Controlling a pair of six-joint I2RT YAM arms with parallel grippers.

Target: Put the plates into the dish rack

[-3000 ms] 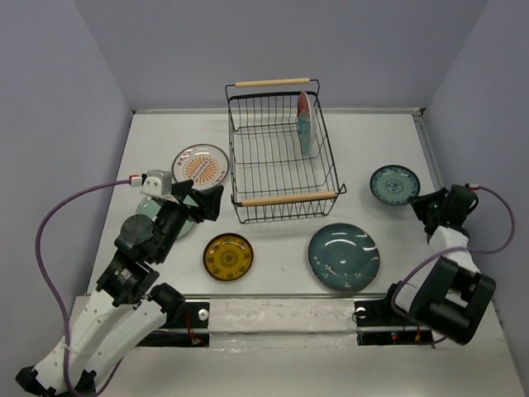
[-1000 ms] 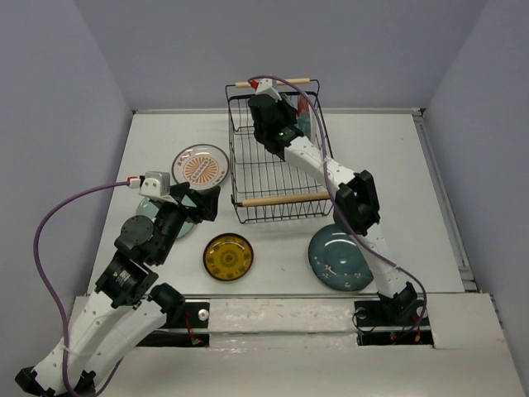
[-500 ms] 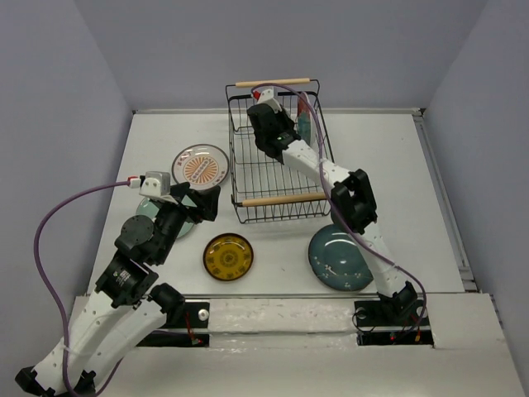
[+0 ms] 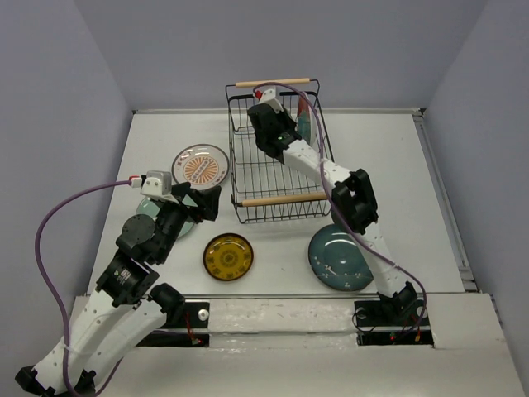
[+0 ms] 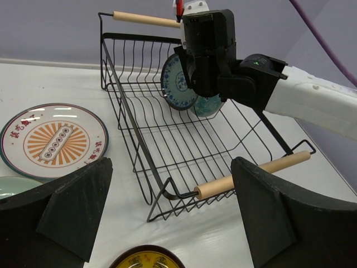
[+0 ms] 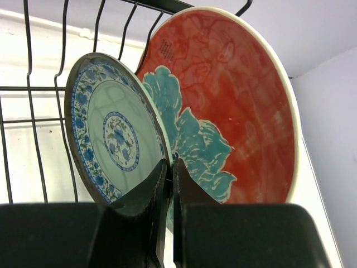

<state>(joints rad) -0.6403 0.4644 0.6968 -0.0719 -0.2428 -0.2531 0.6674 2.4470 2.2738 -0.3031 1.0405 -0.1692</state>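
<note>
The black wire dish rack (image 4: 288,198) stands at the table's back middle. Inside it a red plate with teal flowers (image 6: 240,111) stands on edge. In front of the red plate, my right gripper (image 6: 172,164) is shut on the rim of the small teal plate (image 6: 114,137), holding it upright over the rack's far end (image 5: 175,84). My left gripper (image 5: 173,218) (image 4: 207,201) stands wide open and empty, high over the table to the left of the rack. Three plates lie flat on the table: white with orange centre (image 4: 201,168), amber-yellow (image 4: 228,255) and large blue-teal (image 4: 335,258).
A pale mint plate (image 4: 149,207) lies partly under my left arm. The right arm (image 4: 351,198) stretches over the rack's near wooden handle (image 5: 251,173). Grey walls close the table on three sides.
The small teal plate has gone from the table at the right into the rack, held by my right gripper. In the last second that gripper sank slightly. The left arm is still.
</note>
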